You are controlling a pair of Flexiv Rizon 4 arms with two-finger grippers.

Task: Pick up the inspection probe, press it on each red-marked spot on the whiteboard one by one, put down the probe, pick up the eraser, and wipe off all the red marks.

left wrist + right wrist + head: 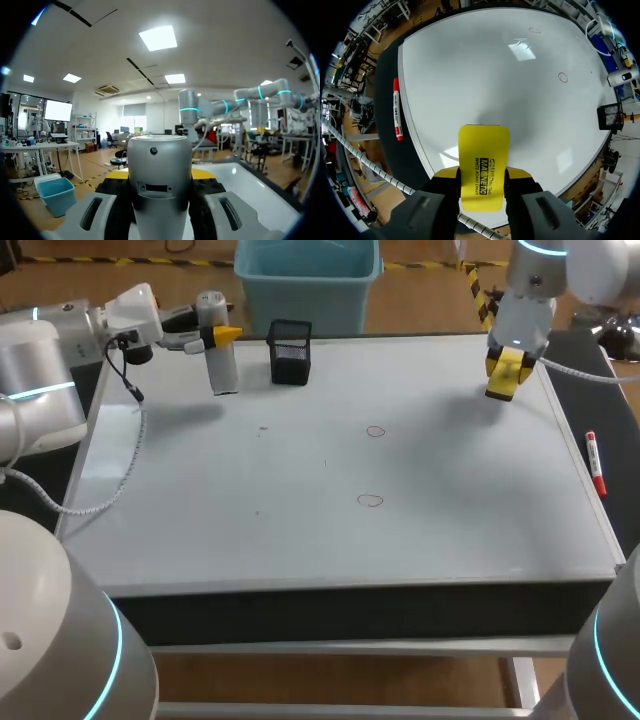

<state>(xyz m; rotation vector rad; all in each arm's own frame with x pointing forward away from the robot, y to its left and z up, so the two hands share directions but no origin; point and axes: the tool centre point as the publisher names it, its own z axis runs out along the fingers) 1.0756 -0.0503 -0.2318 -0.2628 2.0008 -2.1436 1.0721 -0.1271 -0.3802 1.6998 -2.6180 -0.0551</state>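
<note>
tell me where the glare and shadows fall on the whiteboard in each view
Head view: the whiteboard is evenly lit, with soft shadows beneath the left claw holding the probe and beneath the right claw. Left wrist view: ceiling lights glare brightly above the probe. Right wrist view: such lights reflect as bright patches on the whiteboard, with a shadow just ahead of the eraser.

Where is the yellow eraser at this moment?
In the head view the yellow eraser is clamped in the right gripper over the whiteboard's far right corner, near the red marker.

Probe (217, 360) left of holder (290, 352) at whiteboard (300, 540)'s rear; eraser (483, 165) rear right
</note>
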